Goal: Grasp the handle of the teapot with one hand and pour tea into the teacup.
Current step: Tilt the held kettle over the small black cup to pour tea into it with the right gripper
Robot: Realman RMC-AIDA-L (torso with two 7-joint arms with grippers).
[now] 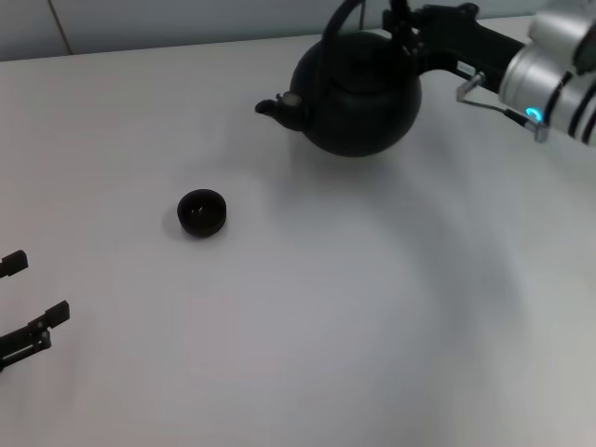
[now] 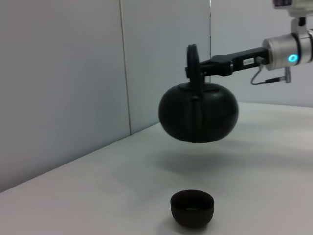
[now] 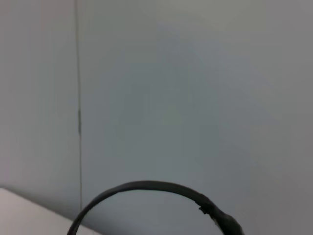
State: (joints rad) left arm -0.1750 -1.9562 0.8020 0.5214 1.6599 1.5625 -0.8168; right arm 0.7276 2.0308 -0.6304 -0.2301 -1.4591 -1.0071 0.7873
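The desk (image 1: 307, 317) is a plain white, matte surface, and a pale grey-blue panelled wall (image 2: 63, 73) with a thin vertical seam rises right behind its far edge. The right end effector (image 1: 402, 28) reaches in from the far right corner and is clenched on the handle (image 1: 337, 23) of the teapot (image 1: 354, 93), holding the pot in the air above the far part of the desk; the left wrist view shows a clear gap and a soft shadow beneath its round belly. The spout (image 1: 272, 107) points toward the left edge. The teacup (image 1: 202, 212) stands upright on the desk, nearer the middle and well apart from the pot, on the spout's side. The left end effector (image 1: 23, 303) rests low by the near left corner, its fingers spread and holding nothing.
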